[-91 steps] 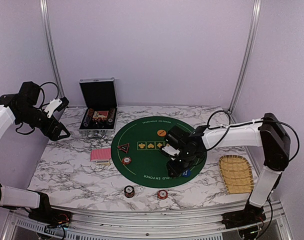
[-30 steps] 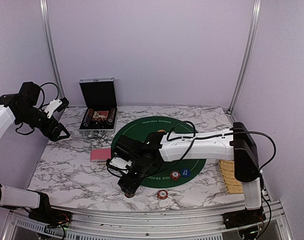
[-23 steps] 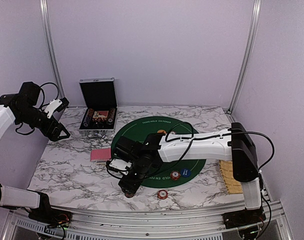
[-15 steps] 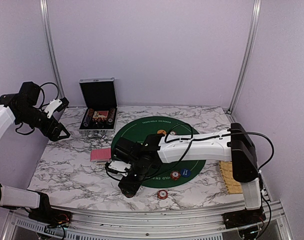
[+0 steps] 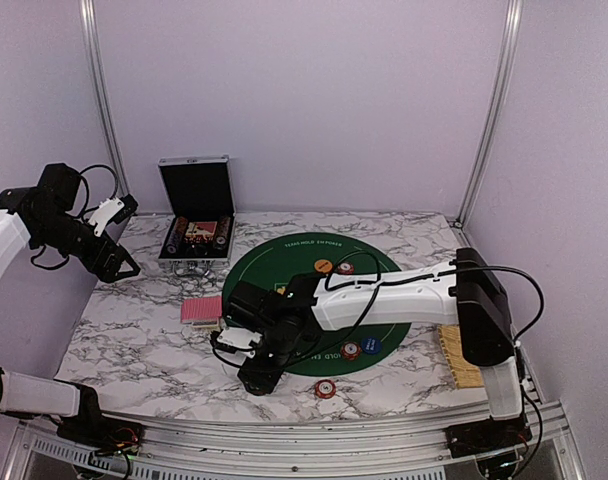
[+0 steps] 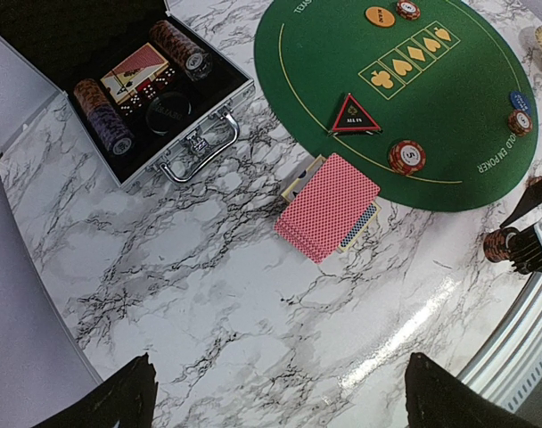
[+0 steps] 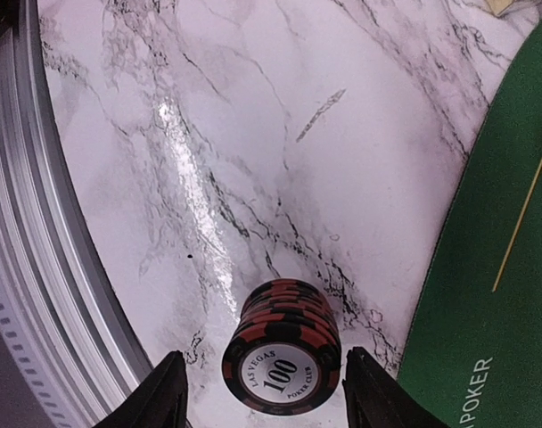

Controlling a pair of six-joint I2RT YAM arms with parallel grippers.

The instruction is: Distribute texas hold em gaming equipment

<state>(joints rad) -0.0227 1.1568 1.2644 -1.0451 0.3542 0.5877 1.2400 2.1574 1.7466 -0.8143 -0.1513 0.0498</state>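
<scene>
A dark red chip stack marked 100 (image 7: 283, 348) stands on the marble near the front edge. My right gripper (image 7: 269, 392) is open, with a finger on each side of the stack and small gaps between. In the top view this gripper (image 5: 259, 378) hides the stack. My left gripper (image 5: 119, 265) is open and empty, high at the far left. Pink-backed cards (image 6: 329, 205) lie left of the green mat (image 5: 294, 255). On the mat are the triangular marker (image 6: 354, 116), the orange button (image 5: 324, 266), the blue button (image 5: 371, 346) and three red chips.
An open black case (image 5: 196, 225) with more chips stands at the back left. A single red chip (image 5: 325, 387) lies on the marble near the front edge. The bamboo tray (image 5: 452, 355) is at the right, mostly behind my right arm. A metal rail (image 7: 39, 267) borders the front.
My right arm has swung from the blue button on the mat's right over to the front-left chip stack and settled around it. A chip now lies beside the blue button. The left arm has not moved.
</scene>
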